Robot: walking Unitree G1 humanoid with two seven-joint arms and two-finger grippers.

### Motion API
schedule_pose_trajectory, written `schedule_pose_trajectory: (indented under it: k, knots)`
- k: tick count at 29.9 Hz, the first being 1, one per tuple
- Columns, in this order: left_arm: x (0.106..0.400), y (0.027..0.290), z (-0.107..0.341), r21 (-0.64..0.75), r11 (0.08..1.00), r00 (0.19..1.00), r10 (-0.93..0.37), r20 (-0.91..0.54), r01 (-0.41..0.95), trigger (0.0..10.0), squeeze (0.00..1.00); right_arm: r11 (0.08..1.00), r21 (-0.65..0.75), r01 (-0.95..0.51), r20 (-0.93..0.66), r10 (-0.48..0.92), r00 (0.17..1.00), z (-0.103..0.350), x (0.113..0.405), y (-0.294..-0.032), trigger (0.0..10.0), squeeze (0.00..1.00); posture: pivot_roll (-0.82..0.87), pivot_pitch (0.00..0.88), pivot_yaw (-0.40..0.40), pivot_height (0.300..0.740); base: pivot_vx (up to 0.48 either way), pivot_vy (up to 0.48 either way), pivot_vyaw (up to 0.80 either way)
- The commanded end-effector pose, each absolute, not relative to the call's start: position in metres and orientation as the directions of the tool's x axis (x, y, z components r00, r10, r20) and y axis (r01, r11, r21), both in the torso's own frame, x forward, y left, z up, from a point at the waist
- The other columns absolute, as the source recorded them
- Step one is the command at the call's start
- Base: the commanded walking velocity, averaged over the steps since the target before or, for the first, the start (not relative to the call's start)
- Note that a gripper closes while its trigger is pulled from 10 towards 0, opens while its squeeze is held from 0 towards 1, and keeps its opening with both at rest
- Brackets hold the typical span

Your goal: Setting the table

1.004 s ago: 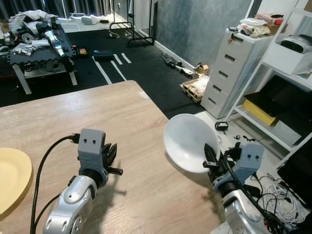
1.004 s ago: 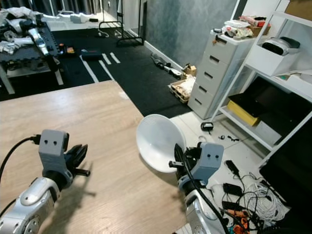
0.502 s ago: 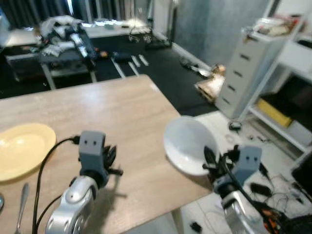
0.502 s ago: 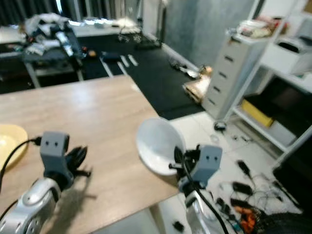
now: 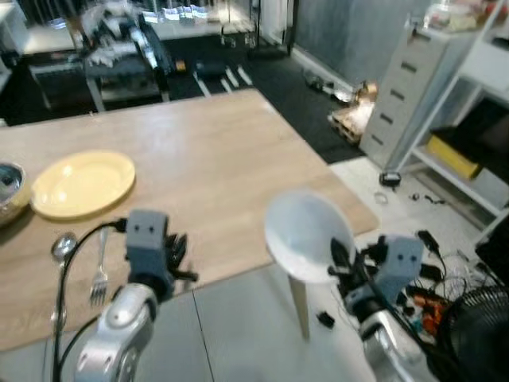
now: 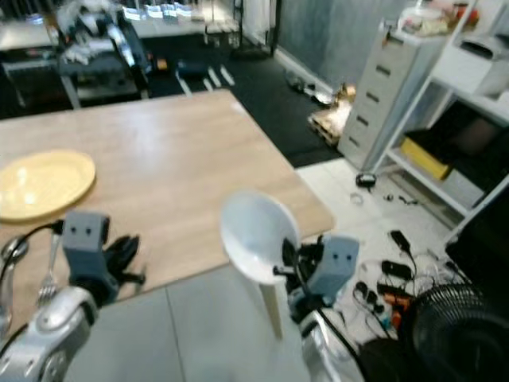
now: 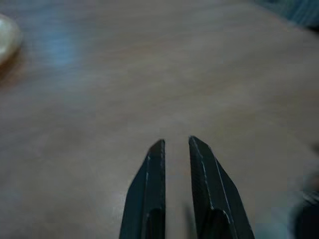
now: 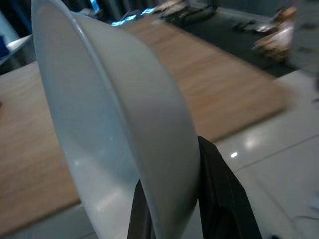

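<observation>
Robot arms hang out in front of the wooden table (image 5: 215, 167), which serves as the landmark for everything else. The right gripper (image 5: 340, 259) is held off the table's near right corner, over the pale tiled floor (image 5: 238, 318), and its two black fingers (image 8: 219, 199) pinch the rim of a white bowl (image 5: 306, 235). The bowl is tilted up on edge, its hollow facing back toward the robot, and it sits in the air just beside the table's corner rather than on the top.

The left gripper (image 7: 175, 144) hovers at the table's near edge, carrying nothing; in the left wrist view its fingers stand almost together, with only a thin slit between them, above bare wood.

On the table's left part lies a yellow plate (image 5: 83, 183), flat and empty. Nearer the table's front edge than the plate are a fork (image 5: 99, 270) and a spoon (image 5: 62, 253), side by side, the spoon's handle and the fork's tines pointing to the front edge. At the table's far left edge a dark bowl (image 5: 9, 187) shows in part, touching or nearly touching the plate; which one, I cannot tell.

Beyond the table's right side stands a grey drawer unit (image 5: 402, 111), and past the table's far end a low bench (image 5: 119, 56) piled with clutter on a black floor mat. The head views are slightly blurred.
</observation>
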State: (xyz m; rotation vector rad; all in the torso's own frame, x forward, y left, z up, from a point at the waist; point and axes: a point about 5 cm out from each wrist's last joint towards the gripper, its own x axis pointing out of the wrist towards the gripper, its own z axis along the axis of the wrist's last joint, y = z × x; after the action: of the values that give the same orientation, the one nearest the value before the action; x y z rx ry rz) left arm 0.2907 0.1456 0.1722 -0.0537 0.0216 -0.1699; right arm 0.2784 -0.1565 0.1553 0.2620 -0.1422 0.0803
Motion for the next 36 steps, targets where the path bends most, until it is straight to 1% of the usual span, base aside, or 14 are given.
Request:
schedule_pose_trajectory:
  k: [1, 3, 36]
  knots:
    - [0.2896, 0.1484, 0.1681, -0.055, 0.986, 0.987, -0.159, -0.033, 0.157, 10.0, 0.0, 0.964, 0.253, -0.087, 0.147, 0.05, 0.988, 0.1537, 0.2763, -0.1583, 10.0, 0.0, 0.09, 0.083, 0.044, 0.74, 0.0, 0.0, 0.0]
    - [0.2897, 0.1484, 0.168, -0.056, 0.986, 0.987, -0.159, -0.035, 0.157, 10.0, 0.0, 0.963, 0.253, -0.087, 0.147, 0.051, 0.988, 0.1536, 0.2763, -0.1581, 10.0, 0.0, 0.09, 0.083, 0.044, 0.74, 0.0, 0.0, -0.21]
    - [0.2909, 0.1456, 0.1638, -0.045, 0.984, 0.983, -0.173, -0.058, 0.17, 10.0, 0.0, 0.963, 0.256, -0.088, 0.136, 0.054, 0.989, 0.1522, 0.2762, -0.1587, 10.0, 0.0, 0.08, 0.077, 0.05, 0.74, 0.0, 0.0, -0.8]
